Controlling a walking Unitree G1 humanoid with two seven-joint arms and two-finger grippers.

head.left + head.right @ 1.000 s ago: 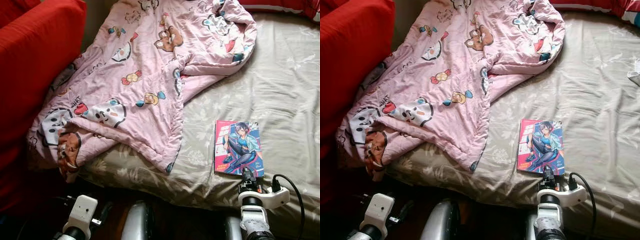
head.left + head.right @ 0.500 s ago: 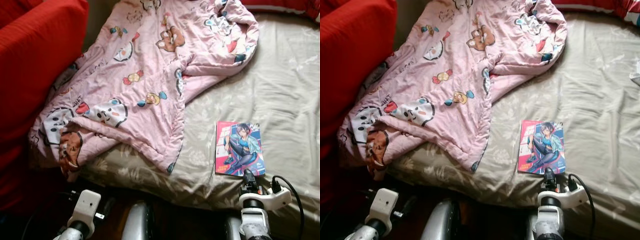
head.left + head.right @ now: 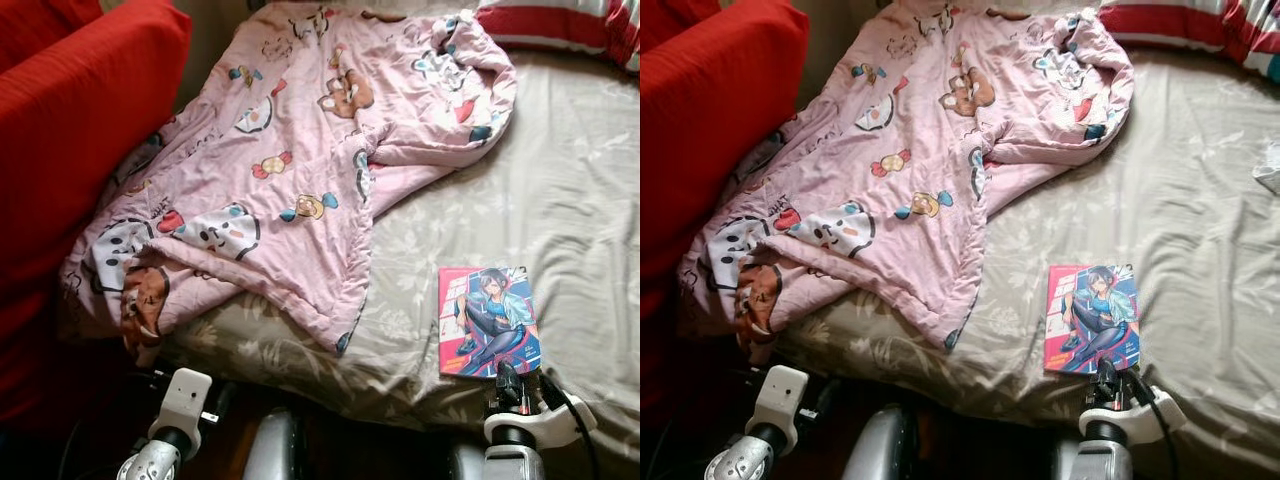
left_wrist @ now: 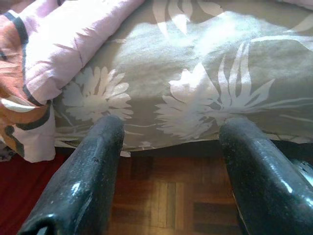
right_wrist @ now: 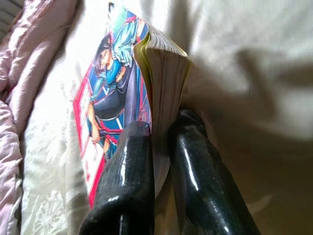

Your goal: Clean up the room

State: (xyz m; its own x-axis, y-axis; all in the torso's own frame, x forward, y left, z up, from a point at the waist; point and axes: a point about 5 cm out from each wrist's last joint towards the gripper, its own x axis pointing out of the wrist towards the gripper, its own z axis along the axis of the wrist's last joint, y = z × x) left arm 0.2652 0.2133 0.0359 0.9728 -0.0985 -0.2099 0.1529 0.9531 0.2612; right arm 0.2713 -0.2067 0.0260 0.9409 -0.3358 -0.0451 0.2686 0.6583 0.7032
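- Right gripper (image 5: 159, 161) is seen clamped on the near edge of the comic book (image 3: 487, 318); left gripper (image 4: 168, 161) is held open, empty.
- Risk: only the near edge pinched, so the book may splay or slip when lifted.

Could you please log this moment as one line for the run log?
right claw: shut on comic book edge | left claw: open, idle by bed | pink blanket: unfolded

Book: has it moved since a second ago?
Yes, slightly. The camera shifted too, but the book, pinched by the right gripper, now lies closer to the robot, judged against the pink blanket corner.
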